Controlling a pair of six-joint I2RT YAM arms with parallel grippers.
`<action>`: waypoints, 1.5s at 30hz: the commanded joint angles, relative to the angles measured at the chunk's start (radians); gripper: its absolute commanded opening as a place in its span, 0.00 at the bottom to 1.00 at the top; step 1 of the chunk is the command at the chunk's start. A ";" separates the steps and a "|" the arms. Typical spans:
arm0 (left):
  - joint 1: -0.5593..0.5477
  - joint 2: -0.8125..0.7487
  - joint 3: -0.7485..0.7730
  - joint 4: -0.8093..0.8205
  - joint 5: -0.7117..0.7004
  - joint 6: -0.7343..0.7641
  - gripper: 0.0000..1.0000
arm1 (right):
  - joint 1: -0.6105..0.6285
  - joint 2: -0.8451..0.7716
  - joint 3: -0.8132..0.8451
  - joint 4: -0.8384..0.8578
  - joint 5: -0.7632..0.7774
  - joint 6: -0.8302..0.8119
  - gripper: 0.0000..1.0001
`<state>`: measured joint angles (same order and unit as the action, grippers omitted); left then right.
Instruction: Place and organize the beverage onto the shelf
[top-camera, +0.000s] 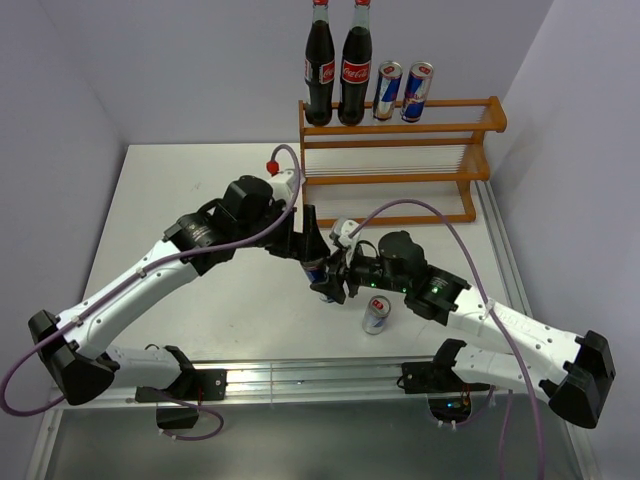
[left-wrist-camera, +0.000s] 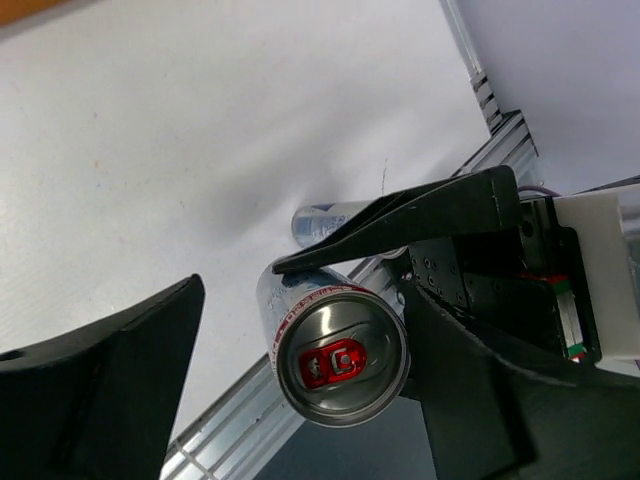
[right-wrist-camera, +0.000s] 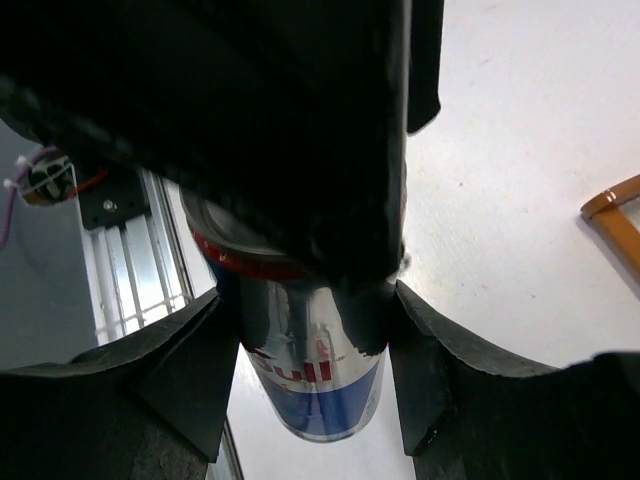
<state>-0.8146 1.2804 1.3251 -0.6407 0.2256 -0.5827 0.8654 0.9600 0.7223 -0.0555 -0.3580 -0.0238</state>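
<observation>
- While clamped between the right fingers (right-wrist-camera: 170, 400), one can (right-wrist-camera: 318, 385) near the middle of the desk (top-camera: 200, 190).
- Spread wide around that can's top, left fingers (left-wrist-camera: 100, 390), not closed on it.
- Upright on the desk just beside, a second can (top-camera: 376, 314).
- Atop the shelf (top-camera: 400, 127), two bottles (top-camera: 320, 70) and two cans (top-camera: 387, 90).

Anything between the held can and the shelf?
Nothing on the table lies between. The can sits in the right gripper; the open left gripper crowds its shelf-facing side. The shelf is free at its top right end.
</observation>
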 joint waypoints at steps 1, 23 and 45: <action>0.002 -0.064 0.059 0.062 -0.063 0.020 0.88 | 0.006 -0.066 -0.006 0.213 0.034 0.041 0.00; 0.003 -0.387 -0.049 -0.031 -0.612 0.168 1.00 | -0.434 -0.096 0.055 0.290 0.599 0.165 0.00; 0.002 -0.671 -0.417 0.176 -0.575 0.257 1.00 | -0.879 0.333 0.543 0.379 0.249 -0.047 0.00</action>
<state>-0.8146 0.6415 0.9127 -0.5320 -0.3206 -0.3515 0.0322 1.2778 1.1759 0.2283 -0.0116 -0.0326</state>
